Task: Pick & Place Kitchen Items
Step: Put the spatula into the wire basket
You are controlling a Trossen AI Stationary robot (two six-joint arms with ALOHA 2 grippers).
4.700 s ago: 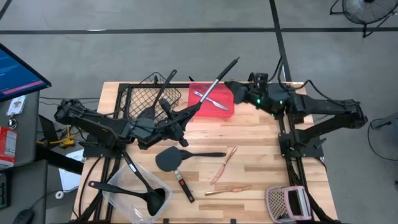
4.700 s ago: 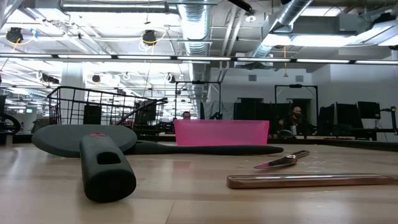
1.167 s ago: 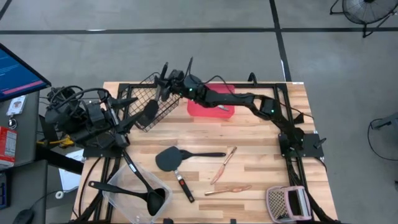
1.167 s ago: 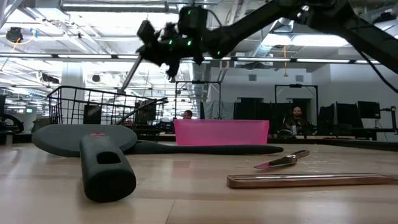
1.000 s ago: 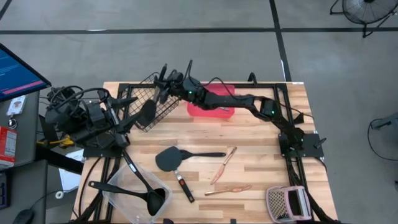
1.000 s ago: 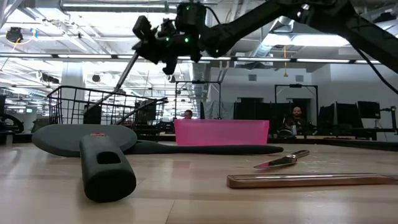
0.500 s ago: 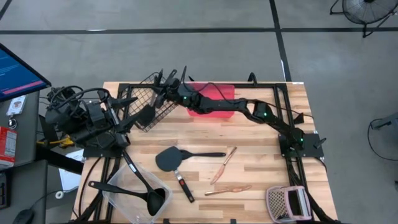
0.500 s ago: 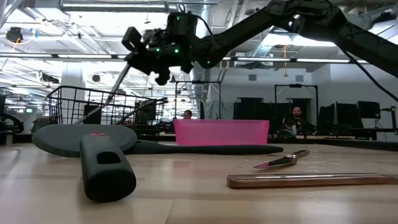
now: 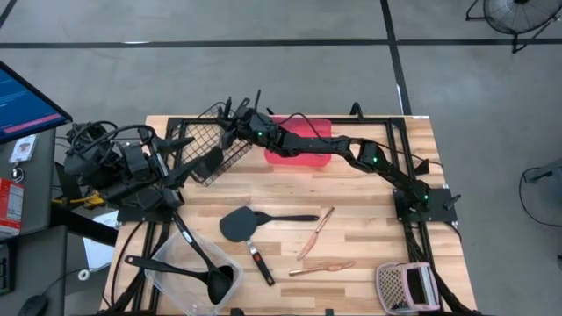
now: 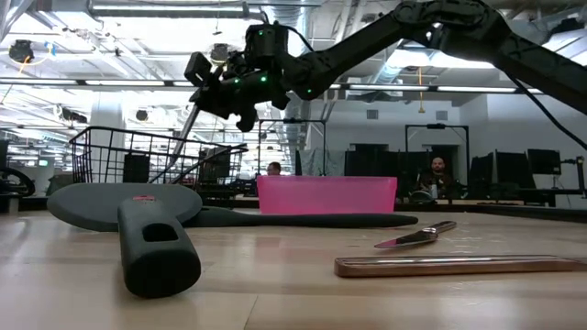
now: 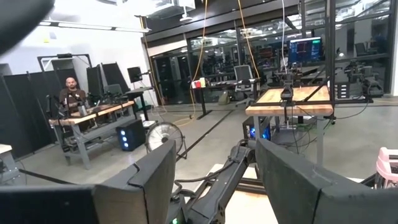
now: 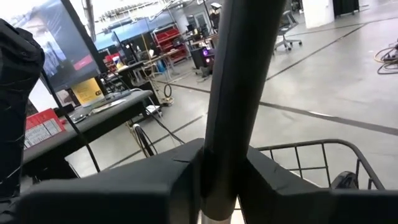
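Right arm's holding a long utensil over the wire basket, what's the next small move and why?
Probably lower it a little, then open the jaws. The right gripper is clamped on the black utensil handle, which hangs slanted with its lower end already inside the black wire basket. The left gripper waits at the table's left edge.
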